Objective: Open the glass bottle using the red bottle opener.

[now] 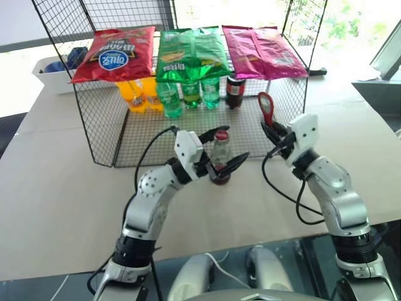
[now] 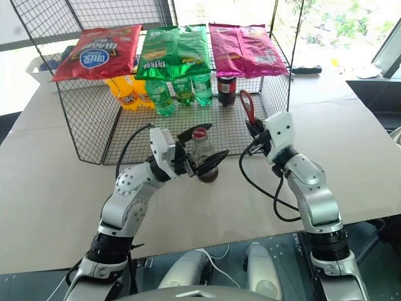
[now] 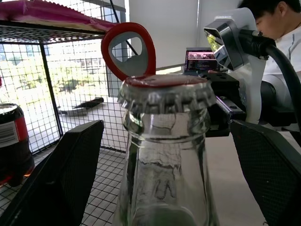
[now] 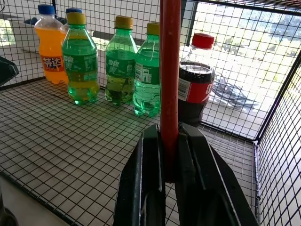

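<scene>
glass bottle (image 1: pixel 220 157) just in front of wire rack (image 1: pixel 100 119) | left gripper (image 1: pixel 220 164) spread around it, not pinching | right gripper (image 1: pixel 273 133) pinching red bottle opener (image 1: pixel 265 108) | glass looks slick, breakable, so clamp the body low

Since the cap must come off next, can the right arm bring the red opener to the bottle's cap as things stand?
Probably yes. The right gripper holds the red bottle opener upright beside the glass bottle, whose cap stands exposed above the left gripper's open fingers; nothing lies between them.
</scene>
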Robot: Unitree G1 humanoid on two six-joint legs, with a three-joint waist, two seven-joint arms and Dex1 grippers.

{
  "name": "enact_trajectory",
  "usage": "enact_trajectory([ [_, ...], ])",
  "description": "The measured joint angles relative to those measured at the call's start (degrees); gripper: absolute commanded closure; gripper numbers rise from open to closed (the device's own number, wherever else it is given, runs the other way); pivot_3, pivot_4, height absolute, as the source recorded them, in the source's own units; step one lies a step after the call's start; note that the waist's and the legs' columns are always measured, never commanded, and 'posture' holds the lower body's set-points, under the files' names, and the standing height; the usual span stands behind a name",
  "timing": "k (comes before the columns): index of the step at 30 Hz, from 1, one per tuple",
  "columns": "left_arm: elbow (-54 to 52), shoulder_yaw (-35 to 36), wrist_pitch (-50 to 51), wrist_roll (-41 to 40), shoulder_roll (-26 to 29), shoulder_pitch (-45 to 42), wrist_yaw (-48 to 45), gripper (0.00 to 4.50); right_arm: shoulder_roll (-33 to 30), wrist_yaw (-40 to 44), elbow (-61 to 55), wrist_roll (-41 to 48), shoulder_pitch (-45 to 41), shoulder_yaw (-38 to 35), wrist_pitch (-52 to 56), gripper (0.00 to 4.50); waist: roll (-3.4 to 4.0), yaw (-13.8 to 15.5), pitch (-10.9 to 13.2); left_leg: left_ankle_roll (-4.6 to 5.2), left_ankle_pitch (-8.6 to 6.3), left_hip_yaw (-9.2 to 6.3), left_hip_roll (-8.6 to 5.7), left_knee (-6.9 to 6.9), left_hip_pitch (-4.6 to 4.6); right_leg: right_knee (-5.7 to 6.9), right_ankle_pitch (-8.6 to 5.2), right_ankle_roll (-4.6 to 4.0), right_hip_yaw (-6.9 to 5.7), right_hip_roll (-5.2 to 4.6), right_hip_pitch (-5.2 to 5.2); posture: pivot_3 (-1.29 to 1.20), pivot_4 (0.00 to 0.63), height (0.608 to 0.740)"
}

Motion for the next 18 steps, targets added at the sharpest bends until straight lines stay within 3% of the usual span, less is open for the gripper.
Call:
enact_trajectory([
  [2, 0.0, 0.0, -0.2, 0.2, 0.1, 0.1, 0.1, 2.25, 0.0, 0.2, 0.0, -0.4, 0.0, 0.0, -0.2, 4.5, 0.0, 0.0, 0.0, 0.0, 0.0, 0.0, 0.0, 0.0, 0.0, 0.0, 0.0, 0.0, 0.0, -0.01, 0.0, 0.0, 0.15, 0.734],
  [10, 1.0, 0.0, -3.7, 0.5, -0.1, 0.9, 0.5, 2.25, -0.9, 1.7, -0.2, -2.8, 0.3, 2.0, -1.3, 4.5, 0.01, 0.0, 0.0, 0.0, 0.0, 0.01, 0.0, 0.0, 0.08, 0.0, 0.0, 0.0, 0.01, 0.0, 0.05, 0.0, 0.15, 0.734],
  [18, 3.4, -0.1, -6.1, 0.7, -0.3, 0.5, 0.6, 2.25, -6.0, 2.7, -0.4, -17.8, 2.5, 10.5, -17.1, 4.5, 0.0, 0.0, -0.2, -0.01, 0.01, 0.05, 0.02, 0.01, 0.22, 0.01, 0.0, 0.01, 0.01, 0.03, 0.17, 0.0, 0.15, 0.734],
])
